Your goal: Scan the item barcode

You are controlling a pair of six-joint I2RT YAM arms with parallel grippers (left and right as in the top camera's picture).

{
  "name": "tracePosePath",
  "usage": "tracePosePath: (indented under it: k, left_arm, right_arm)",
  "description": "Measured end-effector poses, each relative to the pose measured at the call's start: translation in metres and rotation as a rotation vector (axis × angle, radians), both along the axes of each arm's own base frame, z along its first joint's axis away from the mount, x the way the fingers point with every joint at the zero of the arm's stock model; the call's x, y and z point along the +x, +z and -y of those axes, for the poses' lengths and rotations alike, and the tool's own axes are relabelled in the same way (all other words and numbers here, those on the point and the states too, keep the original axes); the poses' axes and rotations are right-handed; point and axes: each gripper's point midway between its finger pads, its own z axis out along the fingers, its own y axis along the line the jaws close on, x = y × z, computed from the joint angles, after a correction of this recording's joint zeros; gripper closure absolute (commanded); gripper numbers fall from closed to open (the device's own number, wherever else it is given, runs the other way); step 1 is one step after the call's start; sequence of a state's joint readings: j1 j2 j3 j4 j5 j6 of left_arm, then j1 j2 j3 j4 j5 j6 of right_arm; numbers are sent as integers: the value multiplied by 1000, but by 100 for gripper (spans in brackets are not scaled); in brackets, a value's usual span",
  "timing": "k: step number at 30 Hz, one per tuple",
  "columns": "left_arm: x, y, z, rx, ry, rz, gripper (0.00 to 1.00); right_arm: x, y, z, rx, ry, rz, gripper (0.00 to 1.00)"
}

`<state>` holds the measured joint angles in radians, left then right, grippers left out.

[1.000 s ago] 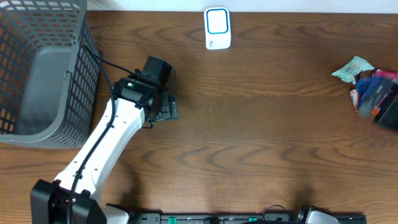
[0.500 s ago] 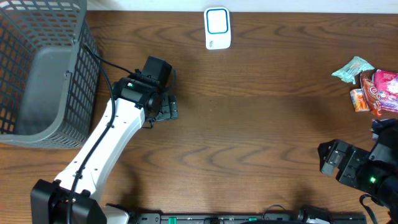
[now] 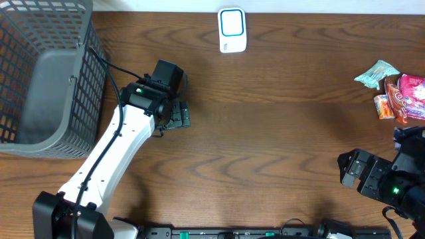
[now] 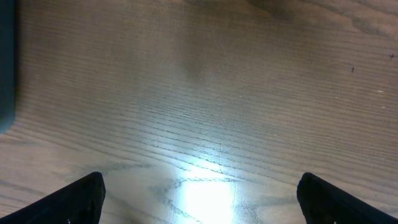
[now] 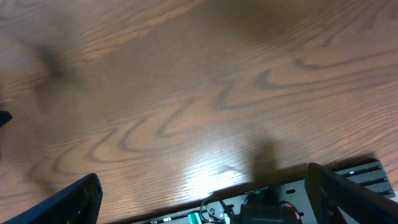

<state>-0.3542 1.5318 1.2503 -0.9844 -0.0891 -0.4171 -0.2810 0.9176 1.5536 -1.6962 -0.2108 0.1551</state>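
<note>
Brown wood table (image 3: 279,133) | grey basket (image 3: 40,73) at corner | left pincer (image 4: 199,186), right pincer (image 5: 202,180) spread wide

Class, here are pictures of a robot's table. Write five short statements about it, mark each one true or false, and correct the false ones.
1. The grey basket stands at the left end of the table. True.
2. The left gripper holds a snack packet. False: its jaws are open over bare wood and hold nothing.
3. The white scanner lies near the top edge of the overhead view. True.
4. The snack packets are inside the basket. False: they lie at the right edge of the table.
5. The right gripper is shut. False: it is open and empty.
</note>
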Motion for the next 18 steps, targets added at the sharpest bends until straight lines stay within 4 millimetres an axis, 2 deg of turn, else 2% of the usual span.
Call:
tracePosePath:
  k: [11,14,18]
  left_arm:
    - [0,0,0,0,-1,0,2]
    - [0,0,0,1,-3,0,2]
    - [0,0,0,1,-3,0,2]
  right_arm:
    - [3,2,3,-19,-4,14,1]
    - [11,7,3,-44,28,67,1]
    - [20,15,-9,-72,118,180,1]
